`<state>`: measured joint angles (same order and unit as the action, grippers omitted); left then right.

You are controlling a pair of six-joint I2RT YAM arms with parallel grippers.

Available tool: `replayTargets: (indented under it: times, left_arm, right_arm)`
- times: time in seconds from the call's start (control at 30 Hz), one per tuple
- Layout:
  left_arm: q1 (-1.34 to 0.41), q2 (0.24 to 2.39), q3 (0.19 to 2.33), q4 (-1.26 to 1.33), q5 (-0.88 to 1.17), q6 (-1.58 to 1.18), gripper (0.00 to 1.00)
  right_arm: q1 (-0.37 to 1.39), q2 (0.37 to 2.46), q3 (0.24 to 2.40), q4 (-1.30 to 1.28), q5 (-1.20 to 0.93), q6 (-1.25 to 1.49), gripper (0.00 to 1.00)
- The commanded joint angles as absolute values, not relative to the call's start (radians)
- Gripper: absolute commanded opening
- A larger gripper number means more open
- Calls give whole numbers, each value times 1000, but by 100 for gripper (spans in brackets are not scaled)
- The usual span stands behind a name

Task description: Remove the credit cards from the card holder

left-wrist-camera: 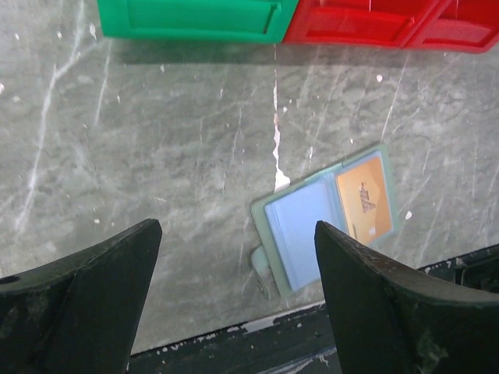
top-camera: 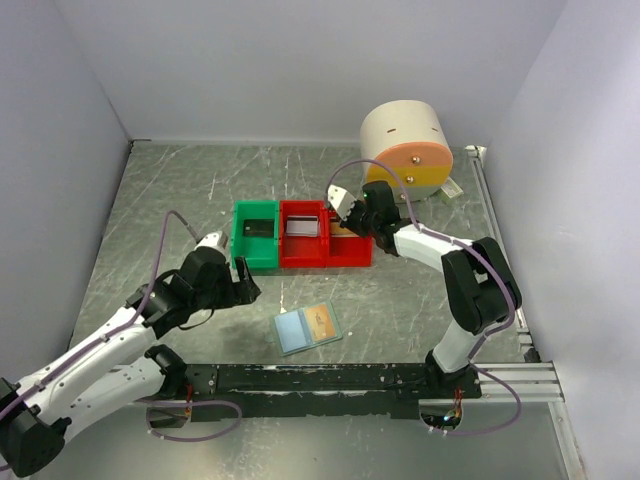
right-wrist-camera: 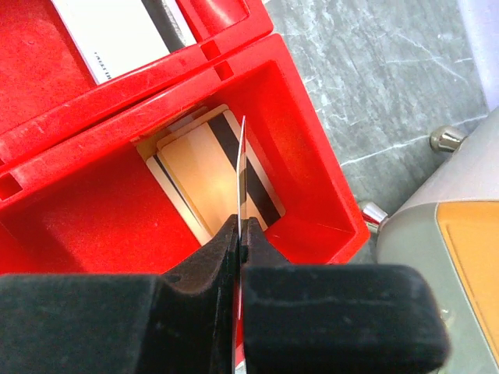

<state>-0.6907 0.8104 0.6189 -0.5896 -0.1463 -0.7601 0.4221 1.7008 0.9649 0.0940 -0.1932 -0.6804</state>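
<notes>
Top external cam, biggest stuff first: grey marbled table [top-camera: 170,190], w/ a fat cream-and-orange drum [top-camera: 405,140] just beyond the right gripper [top-camera: 350,213] & off to its right. Three bins sit in a row: green bin [top-camera: 256,235], middle red bin [top-camera: 303,232], end red bin [top-camera: 352,252]. The right gripper hangs over the end red bin. The green bin is just ahead of the left gripper [top-camera: 246,285].

The card holder [top-camera: 308,327] lies flat & spread open on the table, to the right of the left gripper & a bit nearer the arm bases. It's not touching that gripper & it's well apart from the right one.

Left wrist cam: left gripper [left-wrist-camera: 236,230] is spread wide w/ nothing in it. The holder shows past the fingers [left-wrist-camera: 93,296], nearer the one on the right of the view. Its right pocket has an orange card [left-wrist-camera: 364,197] in it. Left pocket just looks plain blue, can't tell if anything's inside.

Right wrist cam: right gripper is clamped tight on a held card [right-wrist-camera: 242,156], which stands on edge w/ the thin side facing the cam. Right below it, stacked cards [right-wrist-camera: 199,175] w/ black stripes lie flat in the end red bin. A white card [right-wrist-camera: 117,31] lies in the middle red bin beyond.
</notes>
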Motion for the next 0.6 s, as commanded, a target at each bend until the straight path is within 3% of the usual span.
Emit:
replayTargets:
  times: [0.0, 0.3, 0.57]
  left_arm:
    - [-689, 784, 589, -638, -78, -830, 91]
    - [-704, 822, 610, -689, -69, -869, 85]
    - [-739, 788, 564, -600, -71, -819, 88]
  right_arm:
    - [423, 1713, 954, 144, -153, -742, 0]
    - [424, 1768, 981, 181, -126, -813, 0]
    - [423, 1784, 975, 211, -129, -821, 0]
